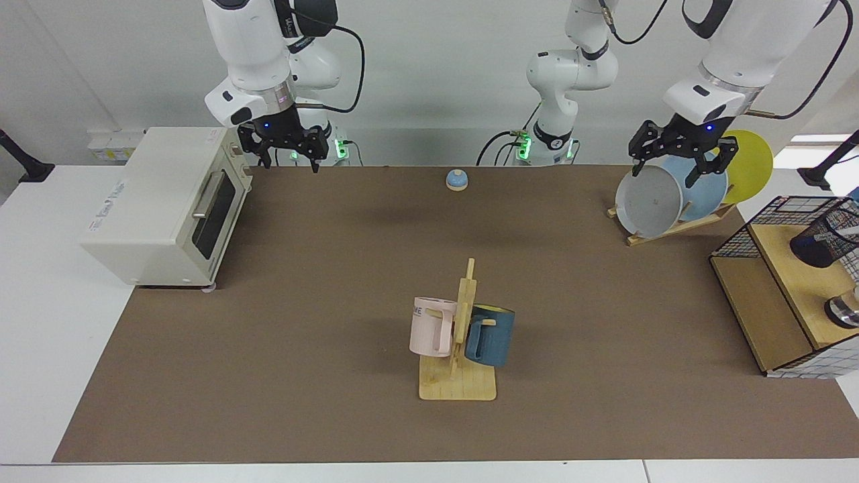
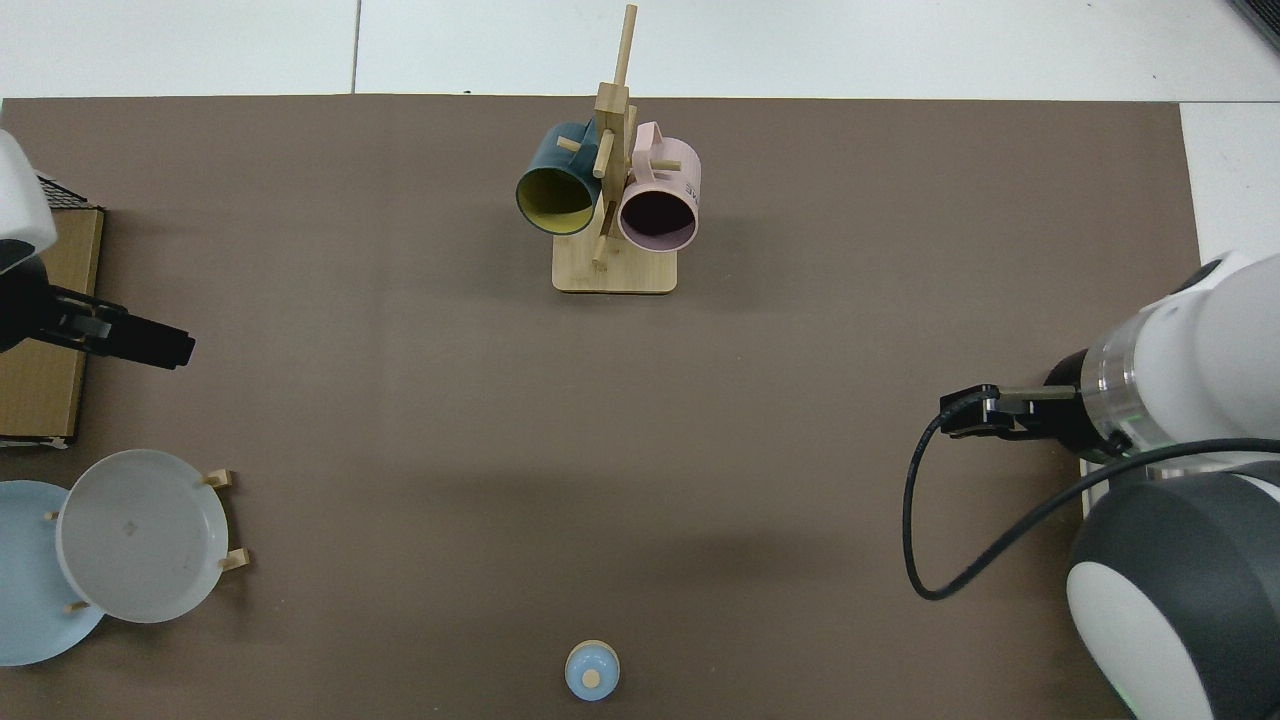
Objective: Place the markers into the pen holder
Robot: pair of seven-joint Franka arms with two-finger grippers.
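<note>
The pen holder (image 1: 824,235), a black mesh cup, stands upright on the wooden shelf (image 1: 788,268) inside a wire basket at the far right edge of the facing view. A short white sliver shows at its mouth; I cannot tell if it is one of the markers. My left gripper (image 1: 666,176) hangs open and empty above the plate rack, to the left of the basket. The left arm (image 2: 25,300) enters the top view at its left edge. My right gripper (image 1: 290,163) waits open and empty at the back of the table beside the toaster oven.
A white toaster oven (image 1: 164,201) stands at the facing view's left. A wooden mug rack (image 1: 460,349) with a pink mug and a blue mug sits mid-table. Plates (image 1: 649,201) lean in a rack at the back. A small blue bell (image 1: 457,180) sits at the far edge. A shiny round object (image 1: 844,312) rests on the shelf.
</note>
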